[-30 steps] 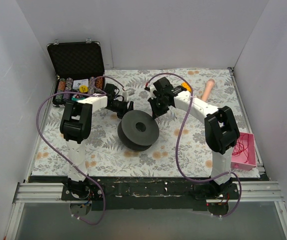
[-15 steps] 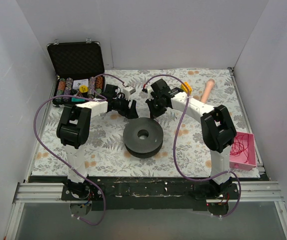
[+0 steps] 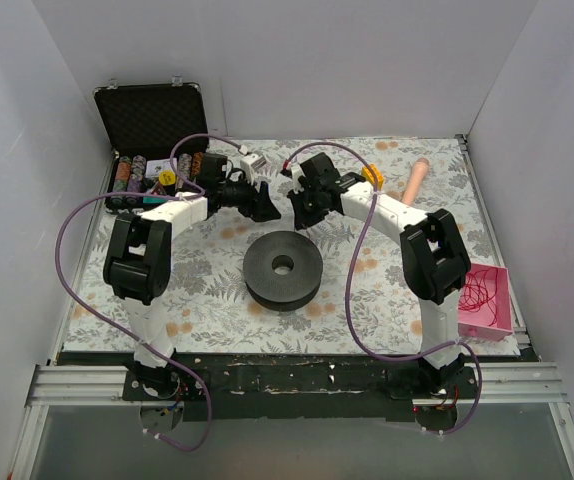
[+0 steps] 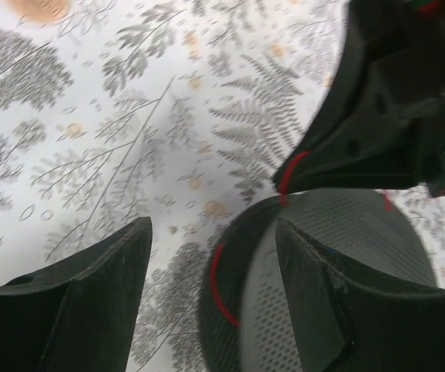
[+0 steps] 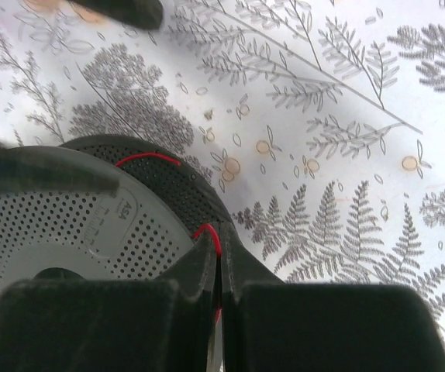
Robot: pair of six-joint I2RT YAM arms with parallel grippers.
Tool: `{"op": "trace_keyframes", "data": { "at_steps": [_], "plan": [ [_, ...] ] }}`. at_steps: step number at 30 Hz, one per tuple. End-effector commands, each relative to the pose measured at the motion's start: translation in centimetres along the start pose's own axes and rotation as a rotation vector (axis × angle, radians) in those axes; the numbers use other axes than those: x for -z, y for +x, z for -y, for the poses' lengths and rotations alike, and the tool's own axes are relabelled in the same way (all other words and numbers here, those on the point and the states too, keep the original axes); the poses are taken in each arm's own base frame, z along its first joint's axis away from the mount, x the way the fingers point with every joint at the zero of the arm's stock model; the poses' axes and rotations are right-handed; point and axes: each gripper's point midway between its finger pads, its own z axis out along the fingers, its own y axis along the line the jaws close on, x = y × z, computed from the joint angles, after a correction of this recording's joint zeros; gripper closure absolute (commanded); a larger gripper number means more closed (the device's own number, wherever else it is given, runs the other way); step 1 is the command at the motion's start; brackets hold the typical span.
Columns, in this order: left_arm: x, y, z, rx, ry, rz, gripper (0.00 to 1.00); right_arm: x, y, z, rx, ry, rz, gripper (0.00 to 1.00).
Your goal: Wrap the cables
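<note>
At the middle of the table (image 3: 387, 290), seen from above, a black reel (image 3: 283, 268) lies flat. Both arms reach past it, so the left gripper (image 3: 259, 204) hangs at its 11 o'clock and the right gripper (image 3: 301, 206) at about 12 to 1 o'clock, nose to nose. Spare cables (image 3: 484, 293) sit bundled in a pink tray (image 3: 489, 328) at 3 o'clock by the table's edge. Through the left wrist camera, the left fingers (image 4: 75, 310) stand wide apart and empty, looking down on the reel's rim, where a red strand (image 4: 216, 288) crosses the dark flange. They are probably held clear so the other arm can work. Through the right wrist camera, the right fingers (image 5: 191, 271) are pressed together with a red strand pinched between them at the reel's 3 o'clock edge. I judge this grip keeps the wire taut against the rim, ready to lay the next turn.
</note>
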Motion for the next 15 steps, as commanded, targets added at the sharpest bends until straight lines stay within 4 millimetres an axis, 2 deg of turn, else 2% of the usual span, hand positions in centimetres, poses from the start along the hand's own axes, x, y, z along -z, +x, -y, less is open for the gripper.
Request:
{"op": "trace_keyframes", "data": {
  "at_steps": [1,4,5,7,9,13,15],
  "plan": [
    [1.2,-3.8,4.3,-0.052,0.175,0.098,0.36,0.2,-3.4,-0.7,0.01,-0.061,0.137,0.99],
    [0.3,-2.8,4.7,-0.072,0.186,0.081,0.36,0.1,-3.5,-1.0,0.008,-0.082,0.147,0.99],
    [0.0,-2.6,4.3,-0.075,0.164,0.075,0.38,0.2,-3.6,-1.0,0.009,-0.085,0.153,0.99],
    [-0.8,-2.6,3.2,-0.08,0.11,0.071,0.5,0.3,-3.8,-1.2,0.017,-0.096,0.167,0.99],
    [-1.1,-3.0,2.6,-0.086,0.096,0.074,0.54,0.6,-3.7,-1.4,0.037,-0.119,0.178,0.99],
    [-1.4,-3.7,3.2,-0.107,0.132,0.082,0.52,0.9,-3.1,-2.2,0.095,-0.194,0.193,0.99],
    [-1.7,-3.5,3.6,-0.133,0.15,0.078,0.52,0.9,-2.8,-2.0,0.131,-0.212,0.202,0.99]
  ]
}}
